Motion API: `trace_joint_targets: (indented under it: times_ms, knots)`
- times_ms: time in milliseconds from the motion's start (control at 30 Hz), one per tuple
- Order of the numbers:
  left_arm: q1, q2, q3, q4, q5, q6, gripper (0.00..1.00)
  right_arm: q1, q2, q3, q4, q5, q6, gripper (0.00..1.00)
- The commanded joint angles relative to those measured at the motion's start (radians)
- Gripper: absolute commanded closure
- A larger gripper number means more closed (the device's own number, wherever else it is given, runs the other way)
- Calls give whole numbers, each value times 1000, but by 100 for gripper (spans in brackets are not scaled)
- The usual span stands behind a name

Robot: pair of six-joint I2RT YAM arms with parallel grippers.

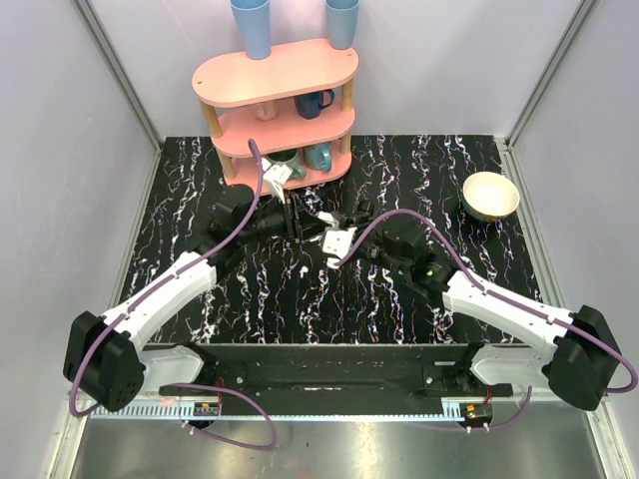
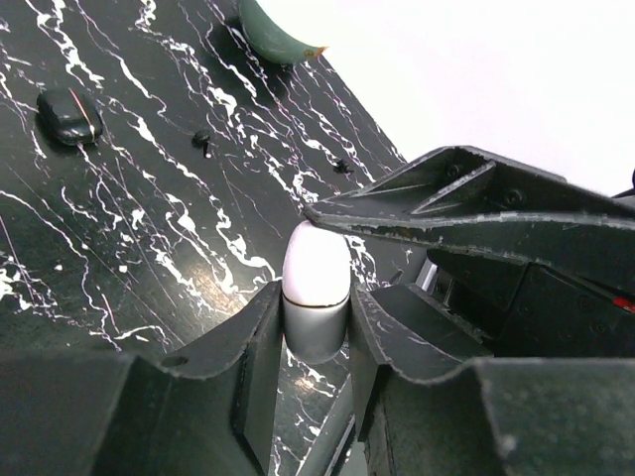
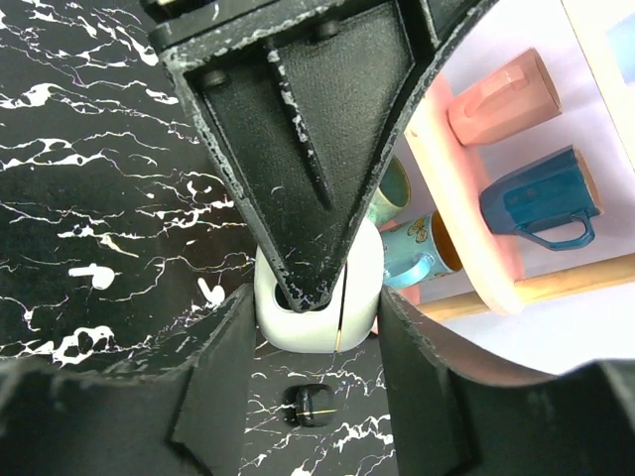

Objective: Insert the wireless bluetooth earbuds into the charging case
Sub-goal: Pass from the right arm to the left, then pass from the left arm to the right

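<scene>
Gripping unit, left: the left gripper [image 2: 317, 296] is seen drawn narrow, its fingers pressed on both sides of the charging case [image 3: 308, 332], a white rounded shell.

Gripping unit, right: the right gripper [image 3: 316, 297] is set at a middling width, and the same case is clasped between its two fingers. One left finger is laid across the case's top in the right wrist view.

Task items: the wireless bluetooth earbuds are listed as two pieces, one earbud [image 3: 94, 276] and a second earbud [image 3: 210, 291]. Both are laid on the black marbled table [image 1: 399, 299], outside the case and apart from each other. The second is near the right gripper's finger.

Nearby: a small black object [image 3: 310, 405] is found on the table just beside the case.

Further out: a pink shelf [image 1: 275, 75] is placed at the table's far edge. On it a blue mug [image 3: 541, 198] and a pink cup [image 3: 496, 94] are stored. A cream bowl [image 1: 490, 195] is set well apart at the right.
</scene>
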Motion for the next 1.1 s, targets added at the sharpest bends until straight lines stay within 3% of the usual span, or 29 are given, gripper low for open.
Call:
trace_joint_targets:
  times_ms: [0, 67, 133, 267, 333, 367, 433, 567, 667, 833, 1067]
  knots:
    - [-2, -95, -55, 139, -71, 60, 100, 11, -34, 41, 75, 10, 100, 36]
    - [-2, -157, -158, 301, -117, 77, 100, 9, -56, 72, 31, 4, 145, 19]
    - [-1, -249, -214, 368, -223, 98, 100, 11, -83, 107, -12, -5, 184, 13]
    - [2, -300, -198, 308, -234, 277, 100, 11, -125, 156, -38, 57, 424, 0]
    - [1, -353, -265, 442, -191, 319, 100, 11, -128, 217, -53, 116, 547, 0]
    - [1, -378, -361, 625, -211, 345, 100, 11, -122, 251, -114, 165, 646, 0]
    - [1, -444, -452, 790, -262, 379, 100, 9, -85, 370, -202, 215, 716, 0]
    - [1, -511, -439, 681, -242, 546, 100, 6, 7, 564, -478, 214, 897, 0]
    - [1, -542, -463, 763, -201, 554, 100, -4, 71, 661, -578, 87, 985, 0]
    - [1, -568, -457, 803, -150, 595, 100, -11, 108, 704, -610, -150, 1042, 0]
    - [1, -558, -426, 768, -52, 623, 100, -11, 116, 702, -610, -249, 1037, 1]
